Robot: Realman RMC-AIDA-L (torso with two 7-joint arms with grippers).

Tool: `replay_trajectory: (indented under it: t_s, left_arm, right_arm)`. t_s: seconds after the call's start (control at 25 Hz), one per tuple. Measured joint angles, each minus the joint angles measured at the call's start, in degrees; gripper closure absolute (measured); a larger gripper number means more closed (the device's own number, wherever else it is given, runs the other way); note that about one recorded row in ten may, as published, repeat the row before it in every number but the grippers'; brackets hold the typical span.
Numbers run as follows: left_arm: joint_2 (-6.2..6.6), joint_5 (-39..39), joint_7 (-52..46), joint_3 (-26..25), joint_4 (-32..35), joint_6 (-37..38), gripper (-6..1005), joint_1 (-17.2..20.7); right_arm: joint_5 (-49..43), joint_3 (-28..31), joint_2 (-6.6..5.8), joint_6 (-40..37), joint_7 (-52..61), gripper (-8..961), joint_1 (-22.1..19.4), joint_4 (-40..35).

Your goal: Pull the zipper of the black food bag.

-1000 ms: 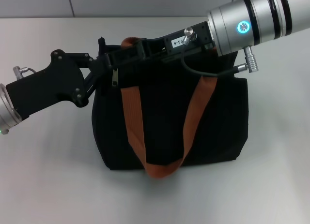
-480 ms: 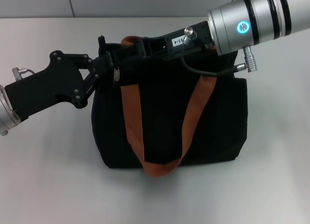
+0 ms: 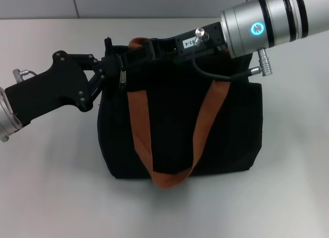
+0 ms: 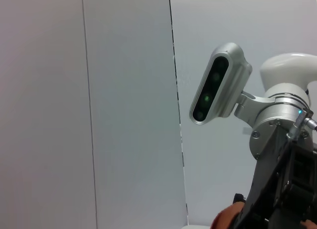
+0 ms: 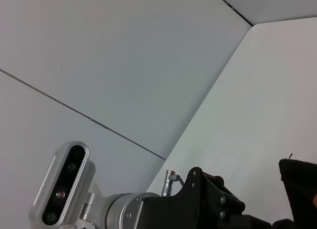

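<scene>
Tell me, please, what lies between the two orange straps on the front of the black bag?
In the head view, only plain fabric of the black food bag lies between the left strap and the right strap.

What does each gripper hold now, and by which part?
It cannot be told. Both the left gripper and the right gripper sit at the black food bag's upper edge, beside the hanging zipper, fingertips hidden.

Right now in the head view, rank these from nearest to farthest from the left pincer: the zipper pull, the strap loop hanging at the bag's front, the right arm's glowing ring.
1. The zipper, right beside the left pincer at the black food bag's upper left edge.
2. The strap loop, low at the bag's front.
3. The glowing ring, up on the right arm.
</scene>
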Motion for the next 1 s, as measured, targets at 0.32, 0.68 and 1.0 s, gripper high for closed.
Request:
replay_trajectory:
  t_s: [0.32, 0.68, 1.0]
  left_arm:
    - [0.09, -0.01, -2.40, -0.20, 0.82, -0.01, 971, -0.10]
    - [0.13, -0.11, -2.05, -0.31, 0.85, 0.00, 971, 0.59]
    - [0.18, -0.16, -1.85, -0.77, 0.85, 0.58, 971, 0.83]
  right_arm:
    - [0.03, -0.02, 0.01, -0.09, -0.01, 483, -0.06, -0.22]
    - [0.17, 0.47, -0.16, -2.32, -0.80, 502, -1.34, -1.18]
    - [0.17, 0.58, -0.46, -2.15, -0.80, 503, -2.45, -2.19]
